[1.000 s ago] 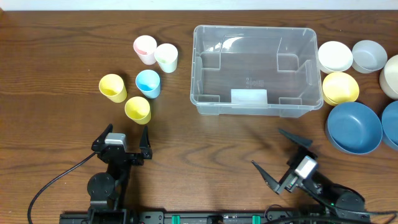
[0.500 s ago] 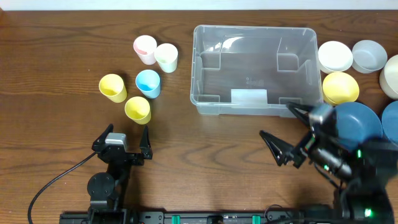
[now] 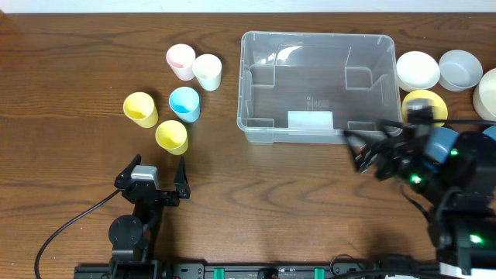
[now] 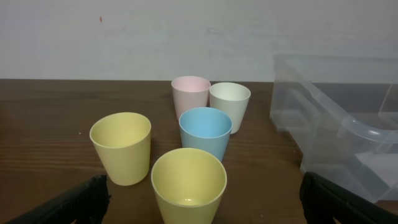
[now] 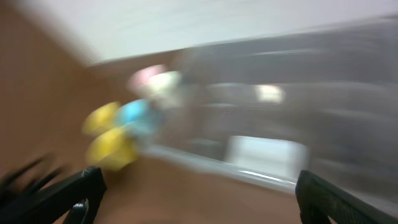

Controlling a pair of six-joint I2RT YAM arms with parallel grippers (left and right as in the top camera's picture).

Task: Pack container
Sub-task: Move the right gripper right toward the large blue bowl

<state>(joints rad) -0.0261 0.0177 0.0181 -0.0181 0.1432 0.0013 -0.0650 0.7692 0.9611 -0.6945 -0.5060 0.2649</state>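
**Left gripper** (image 3: 159, 164): jaws spread fully, nothing between them. It sits low near the table's (image 3: 70, 217) front edge, facing the cups.

**Right gripper** (image 3: 360, 149): jaws wide apart and empty, at the container's near right corner. Whether it touches cannot be told, as its wrist view is smeared.

**Container** (image 3: 310, 81): clear rectangular bin at centre rear, upright and empty, with a white label (image 3: 310, 120) on the near wall. Judged light and fairly stiff, with thin walls that may flex and a slick surface, so it is likely to slide if nudged. The best hold is a pinch over the rim on a short side. Otherwise leave it standing and fill it.

**Left of the bin:** pink cup (image 3: 180, 60), pale cup (image 3: 208, 70), blue cup (image 3: 184, 103), yellow cup (image 3: 140, 108) and second yellow cup (image 3: 171, 136). All are upright and clustered, clear of the bin.

**Right of the bin:** white bowl (image 3: 418, 70), grey bowl (image 3: 459, 68) and yellow bowl (image 3: 425, 105), the white and yellow just beside its wall.

**Obstructions:** the bin's near wall stands between the right gripper and the interior, and the bowls crowd the right side.
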